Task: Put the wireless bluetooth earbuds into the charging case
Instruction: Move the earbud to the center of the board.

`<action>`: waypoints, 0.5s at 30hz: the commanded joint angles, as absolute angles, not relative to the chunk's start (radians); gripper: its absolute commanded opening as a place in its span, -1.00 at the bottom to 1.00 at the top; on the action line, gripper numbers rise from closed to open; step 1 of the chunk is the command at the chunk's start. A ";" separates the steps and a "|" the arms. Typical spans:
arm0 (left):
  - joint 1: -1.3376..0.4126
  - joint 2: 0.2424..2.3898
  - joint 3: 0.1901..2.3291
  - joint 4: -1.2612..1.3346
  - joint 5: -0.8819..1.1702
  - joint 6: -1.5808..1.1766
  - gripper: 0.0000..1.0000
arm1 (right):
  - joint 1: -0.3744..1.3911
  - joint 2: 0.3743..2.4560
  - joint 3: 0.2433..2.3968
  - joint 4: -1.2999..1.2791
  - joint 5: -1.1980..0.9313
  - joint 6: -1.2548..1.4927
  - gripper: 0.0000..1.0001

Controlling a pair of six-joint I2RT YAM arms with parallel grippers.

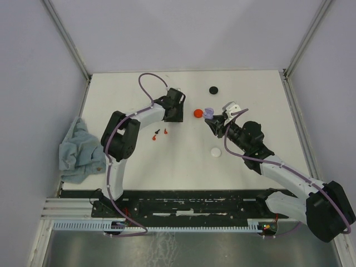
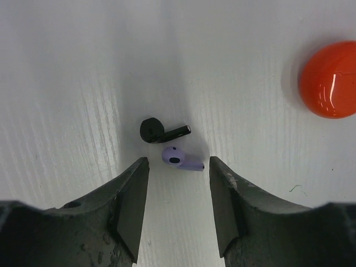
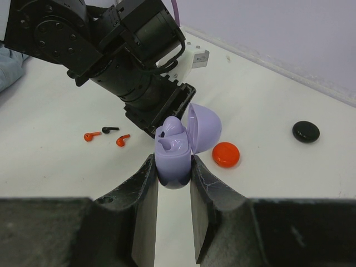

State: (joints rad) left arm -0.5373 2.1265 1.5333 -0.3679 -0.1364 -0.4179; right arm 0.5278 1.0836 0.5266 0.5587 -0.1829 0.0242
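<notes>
Reaching for lavender earbud [image 2: 179, 158] with half-open, empty left gripper [image 2: 179, 164]; clamping open case [image 3: 178, 146] in right gripper [image 3: 173, 164]; next, closing clear of black earbud [image 2: 153, 130].

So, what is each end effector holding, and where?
Right end effector: the open lavender case, clamped by the sides of its base. Left end effector: nothing, open above a lavender earbud.

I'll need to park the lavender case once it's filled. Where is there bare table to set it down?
Bare: the table from the white case to the near edge, and the far right beyond the black case. Crowded: mid-table, where the red case, the open left gripper, the right gripper holding the lavender case, and the red earbuds cluster.
</notes>
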 commanded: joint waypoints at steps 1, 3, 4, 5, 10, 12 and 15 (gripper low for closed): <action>-0.530 2.150 1.573 -0.374 -0.169 -0.440 0.04 | 0.523 1.063 0.532 0.584 -0.195 0.021 -0.87; -0.529 2.149 1.562 -0.385 -0.168 -0.431 -0.03 | 0.523 1.060 0.533 0.584 -0.197 0.023 -0.87; -0.530 2.143 1.554 -0.386 -0.165 -0.426 -0.07 | 0.522 1.060 0.533 0.584 -0.197 0.023 -0.87; -0.531 2.138 1.544 -0.387 -0.163 -0.419 -0.10 | 0.522 1.060 0.533 0.584 -0.197 0.024 -0.87; -0.534 2.100 1.497 -0.394 -0.162 -0.358 -0.31 | 0.522 1.063 0.534 0.590 -0.203 0.030 -0.87; -0.532 2.088 1.488 -0.402 -0.166 -0.321 -0.38 | 0.522 1.065 0.535 0.596 -0.207 0.036 -0.87; -0.533 2.068 1.471 -0.410 -0.139 -0.243 -0.43 | 0.521 1.069 0.538 0.599 -0.213 0.040 -0.87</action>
State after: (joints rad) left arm -0.5335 2.1120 1.5047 -0.3649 -0.1543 -0.3676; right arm 0.5270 1.0836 0.5266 0.5594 -0.1951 0.0288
